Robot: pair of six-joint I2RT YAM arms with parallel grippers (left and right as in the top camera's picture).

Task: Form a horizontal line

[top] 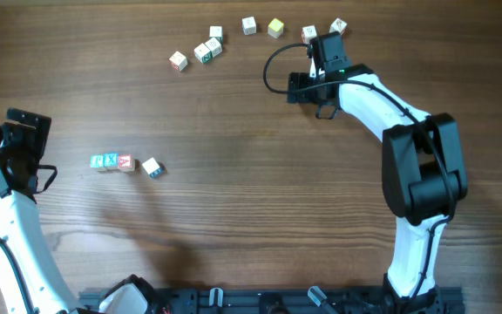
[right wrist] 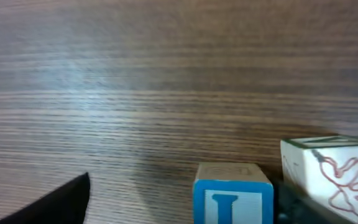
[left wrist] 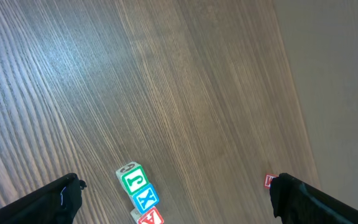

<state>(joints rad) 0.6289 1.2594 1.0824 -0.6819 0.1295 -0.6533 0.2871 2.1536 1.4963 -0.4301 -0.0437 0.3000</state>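
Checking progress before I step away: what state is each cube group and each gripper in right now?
horizontal line: three cubes edge to edge, unfinished.
tilted cube: loose beside the line's red end, not touching.
blue-letter cube: on the table between the right jaws, ungripped.
left gripper: jaws open, empty.
right gripper: jaws open around the blue-letter cube.

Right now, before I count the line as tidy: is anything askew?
Yes. The row has three cubes edge to edge, but the next cube, just past its red end, sits turned and slightly lower, with a small gap, so the line breaks there.
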